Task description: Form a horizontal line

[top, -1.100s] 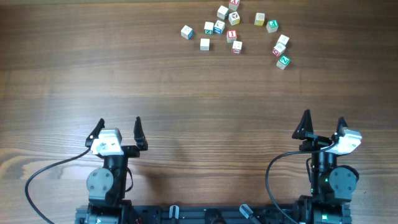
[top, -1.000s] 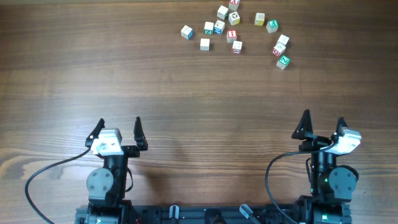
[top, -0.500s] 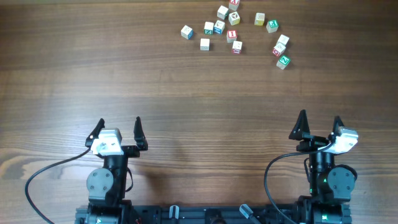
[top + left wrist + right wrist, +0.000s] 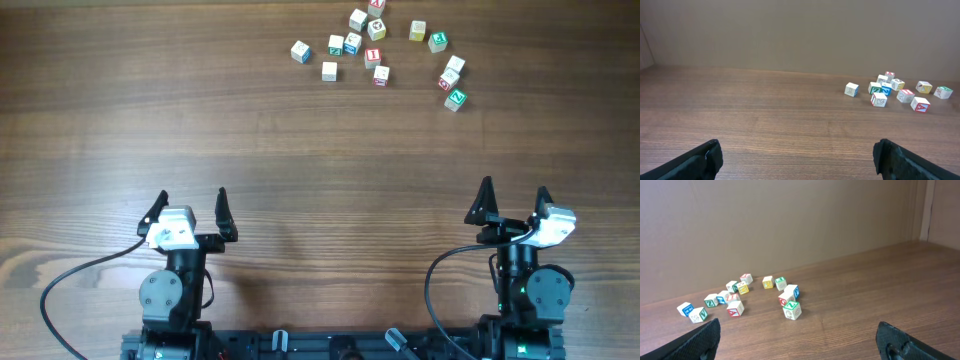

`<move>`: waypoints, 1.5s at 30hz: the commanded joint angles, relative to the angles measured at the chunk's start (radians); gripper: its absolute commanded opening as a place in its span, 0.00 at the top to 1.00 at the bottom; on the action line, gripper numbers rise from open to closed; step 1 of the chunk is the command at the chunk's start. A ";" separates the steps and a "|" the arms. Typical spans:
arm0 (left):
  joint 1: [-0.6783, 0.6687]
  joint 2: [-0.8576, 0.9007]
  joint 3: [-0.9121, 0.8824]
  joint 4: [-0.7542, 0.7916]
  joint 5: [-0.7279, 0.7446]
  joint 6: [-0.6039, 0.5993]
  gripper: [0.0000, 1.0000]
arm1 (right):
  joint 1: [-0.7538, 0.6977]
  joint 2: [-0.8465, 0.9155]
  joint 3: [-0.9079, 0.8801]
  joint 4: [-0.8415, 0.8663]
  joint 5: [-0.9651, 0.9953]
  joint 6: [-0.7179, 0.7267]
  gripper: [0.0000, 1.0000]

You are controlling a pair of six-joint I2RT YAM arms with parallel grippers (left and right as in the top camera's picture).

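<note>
Far across table (image 4: 300, 150) — scattered letter cubes (image 4: 373, 55)

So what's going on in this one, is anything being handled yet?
Not yet. The left gripper and right gripper both sit open and empty at the near side of the table, touching nothing. The letter cubes lie in a loose scatter on the far side, mostly toward the right arm's half. No row has been formed.

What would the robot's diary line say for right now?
stage: not started | left claw: open, empty | right claw: open, empty | small pale wooden letter cubes: scattered far side, no row
</note>
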 commanded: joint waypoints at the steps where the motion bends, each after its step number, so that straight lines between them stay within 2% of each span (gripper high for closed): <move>1: 0.007 -0.009 -0.005 0.000 0.015 0.012 0.00 | 0.004 -0.008 -0.003 0.003 -0.013 -0.018 0.00; 18: 0.007 -0.009 -0.005 0.000 0.017 0.001 0.00 | 0.004 -0.008 -0.003 0.003 -0.013 -0.017 0.00; 27: 0.006 -0.009 0.014 -0.001 0.134 -0.004 0.00 | 0.004 -0.008 -0.003 0.003 -0.013 -0.017 0.00; 36: 0.006 -0.007 0.220 -0.212 0.159 -0.158 0.00 | 0.004 -0.008 -0.003 0.003 -0.013 -0.017 0.00; 41: 0.006 -0.007 0.273 -0.240 0.266 -0.165 0.00 | 0.004 -0.008 -0.003 0.003 -0.013 -0.017 0.00; 45: 0.006 -0.007 0.273 -0.246 0.282 -0.164 0.00 | 0.004 -0.008 -0.003 0.003 -0.013 -0.017 0.00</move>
